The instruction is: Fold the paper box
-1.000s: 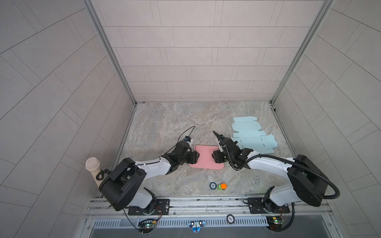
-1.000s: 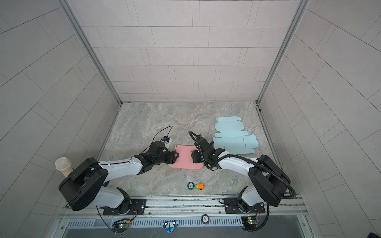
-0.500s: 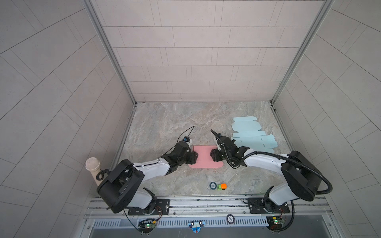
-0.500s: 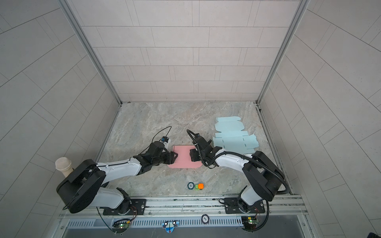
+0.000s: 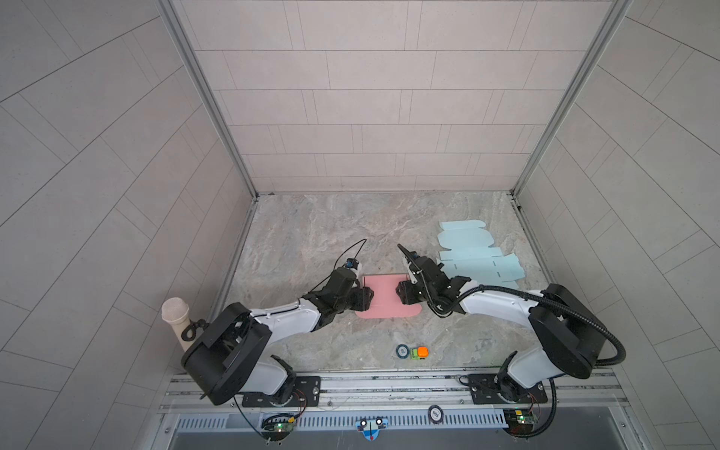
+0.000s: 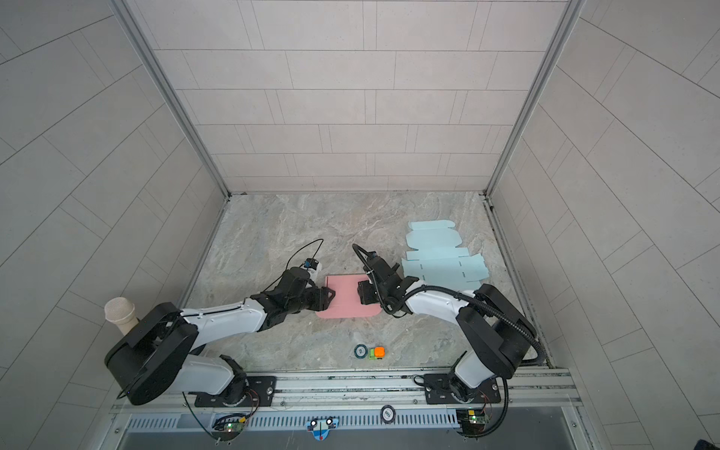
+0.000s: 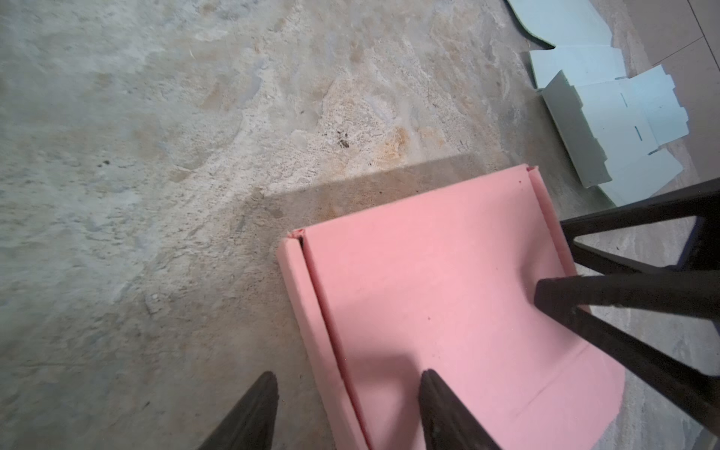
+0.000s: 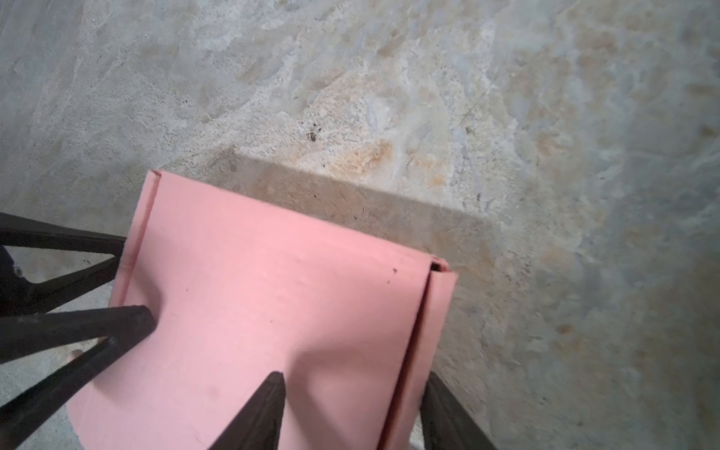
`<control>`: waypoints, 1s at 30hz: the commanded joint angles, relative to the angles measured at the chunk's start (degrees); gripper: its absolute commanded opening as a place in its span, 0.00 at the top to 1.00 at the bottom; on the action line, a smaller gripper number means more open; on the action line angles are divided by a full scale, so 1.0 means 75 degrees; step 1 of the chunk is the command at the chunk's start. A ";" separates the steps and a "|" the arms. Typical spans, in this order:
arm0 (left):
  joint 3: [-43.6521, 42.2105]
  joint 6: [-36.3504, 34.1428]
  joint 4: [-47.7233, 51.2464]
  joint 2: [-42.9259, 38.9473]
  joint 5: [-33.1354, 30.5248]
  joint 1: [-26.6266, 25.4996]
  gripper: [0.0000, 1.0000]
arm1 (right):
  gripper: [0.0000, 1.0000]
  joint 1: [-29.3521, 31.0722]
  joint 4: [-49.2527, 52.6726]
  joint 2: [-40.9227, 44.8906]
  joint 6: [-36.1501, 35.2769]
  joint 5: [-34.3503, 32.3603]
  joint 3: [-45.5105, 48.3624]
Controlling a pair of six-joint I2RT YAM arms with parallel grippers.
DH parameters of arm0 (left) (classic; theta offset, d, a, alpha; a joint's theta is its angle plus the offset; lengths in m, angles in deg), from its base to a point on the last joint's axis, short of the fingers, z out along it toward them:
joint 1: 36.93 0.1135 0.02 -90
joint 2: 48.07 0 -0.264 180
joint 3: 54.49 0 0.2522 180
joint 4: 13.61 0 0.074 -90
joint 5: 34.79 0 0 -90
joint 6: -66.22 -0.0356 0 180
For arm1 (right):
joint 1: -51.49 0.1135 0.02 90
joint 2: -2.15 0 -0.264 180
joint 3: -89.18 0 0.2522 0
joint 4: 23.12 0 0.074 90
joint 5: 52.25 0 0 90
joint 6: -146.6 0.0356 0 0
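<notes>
Jaws apart, astride paper box (image 5: 385, 297) walls

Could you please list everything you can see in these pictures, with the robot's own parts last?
Table: one, grey marbled, under everything.
Pink box: one, pink, centre, between grippers.
Box blanks: several overlapping, light blue, back right.
Disc: one, dark, front centre.
Block: one, green-orange, beside disc.
Cup-like object: one, beige, beside left arm's base.
Left gripper: one, black, open astride box's left side.
Right gripper: one, black, open astride box's right side.
</notes>
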 commanded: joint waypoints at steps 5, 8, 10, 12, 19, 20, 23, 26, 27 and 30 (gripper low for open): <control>-0.0154 -0.0182 0.0444 -0.0194 -0.0196 0.0071 0.37 | 0.37 -0.0010 0.0218 0.0165 -0.0049 -0.0149 -0.0111; -0.0152 -0.0179 0.0448 -0.0195 -0.0202 0.0070 0.36 | 0.34 -0.0016 0.0327 0.0251 -0.0031 -0.0252 -0.0074; -0.0169 -0.0173 0.0461 -0.0226 -0.0206 0.0071 0.35 | 0.32 -0.0028 0.0395 0.0360 -0.0025 -0.0313 -0.0034; -0.0155 -0.0177 0.0494 -0.0284 -0.0229 0.0066 0.33 | 0.32 -0.0025 0.0463 0.0499 -0.0024 -0.0347 0.0008; -0.0194 -0.0148 0.0759 -0.0793 -0.0230 0.0063 0.28 | 0.31 0.0017 0.0866 0.1126 -0.0117 -0.0377 0.0194; -0.0214 -0.0143 0.0836 -0.0917 -0.0218 0.0072 0.27 | 0.31 0.0040 0.0935 0.1247 -0.0119 -0.0385 0.0233; -0.0319 -0.0119 0.1092 -0.1331 -0.0218 0.0063 0.27 | 0.31 0.0118 0.1091 0.1572 -0.0030 -0.0398 0.0441; -0.0463 -0.0031 0.1337 -0.1793 -0.0238 -0.0049 0.27 | 0.32 0.0266 0.1181 0.1850 0.0112 -0.0393 0.0637; -0.0495 0.0001 0.1443 -0.1942 -0.0280 -0.0132 0.27 | 0.32 0.0333 0.1214 0.1920 0.0159 -0.0400 0.0690; -0.0507 0.0088 0.1748 -0.2265 -0.0484 -0.0457 0.27 | 0.32 0.0542 0.1314 0.2078 0.0284 -0.0450 0.0775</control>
